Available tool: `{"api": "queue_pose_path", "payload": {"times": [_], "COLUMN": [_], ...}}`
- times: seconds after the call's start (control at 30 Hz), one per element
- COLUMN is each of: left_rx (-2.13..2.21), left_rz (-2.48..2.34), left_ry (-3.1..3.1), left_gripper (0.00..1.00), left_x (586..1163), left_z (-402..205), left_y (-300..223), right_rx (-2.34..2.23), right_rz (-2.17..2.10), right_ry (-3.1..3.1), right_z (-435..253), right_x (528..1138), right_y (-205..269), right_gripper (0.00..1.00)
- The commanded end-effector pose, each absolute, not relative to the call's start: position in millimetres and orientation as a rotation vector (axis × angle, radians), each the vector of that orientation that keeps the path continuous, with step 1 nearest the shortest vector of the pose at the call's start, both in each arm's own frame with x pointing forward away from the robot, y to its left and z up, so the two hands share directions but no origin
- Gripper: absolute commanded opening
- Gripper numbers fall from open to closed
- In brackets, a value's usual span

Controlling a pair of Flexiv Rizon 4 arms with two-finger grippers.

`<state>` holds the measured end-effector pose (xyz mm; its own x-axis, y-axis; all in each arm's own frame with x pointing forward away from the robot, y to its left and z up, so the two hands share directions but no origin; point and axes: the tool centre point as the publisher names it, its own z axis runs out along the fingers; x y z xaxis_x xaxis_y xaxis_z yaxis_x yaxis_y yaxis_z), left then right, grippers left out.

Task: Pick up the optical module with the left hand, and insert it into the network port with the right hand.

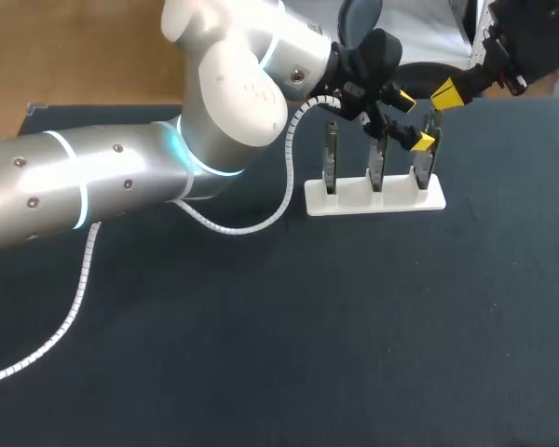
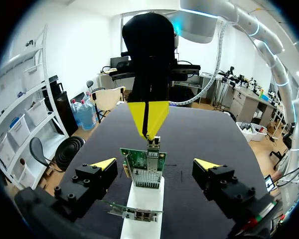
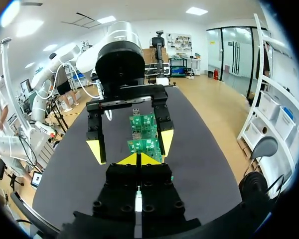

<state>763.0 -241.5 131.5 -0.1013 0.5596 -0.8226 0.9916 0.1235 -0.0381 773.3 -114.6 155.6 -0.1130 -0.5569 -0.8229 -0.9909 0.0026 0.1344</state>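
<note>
The right tool point(image 2: 148, 127) is closed at the top of the upright optical module point(image 2: 153, 144) straight above the network port point(image 2: 147, 178); the left tool point(image 2: 155, 164), spread apart, is straddling the board point(image 2: 134, 158).

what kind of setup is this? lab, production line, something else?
Probably a robotics lab bench for electronics assembly trials: a dark-covered table, a white rack standing green circuit boards upright, and the left arm and right arm meeting over that rack.

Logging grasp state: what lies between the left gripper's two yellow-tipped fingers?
Left wrist view: an upright green circuit board in the white holder, touching neither left gripper finger.
</note>
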Motion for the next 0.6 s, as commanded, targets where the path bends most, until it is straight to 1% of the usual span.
{"api": "queue_pose_path", "payload": {"times": [0.03, 0.6], "left_rx": [1.513, 1.513], "left_rz": [-0.833, -0.833], "left_ry": [1.750, 1.750], "left_gripper": [1.00, 1.00], "left_x": [764, 764], "left_z": [132, 132], "left_y": [-242, -242], "right_rx": [-1.603, -1.614], "right_rz": [1.012, 1.042], "right_ry": [1.725, 1.747], "right_z": [153, 143], "right_x": [779, 774], "right_y": [-115, -114], "right_gripper": [0.00, 0.00]}}
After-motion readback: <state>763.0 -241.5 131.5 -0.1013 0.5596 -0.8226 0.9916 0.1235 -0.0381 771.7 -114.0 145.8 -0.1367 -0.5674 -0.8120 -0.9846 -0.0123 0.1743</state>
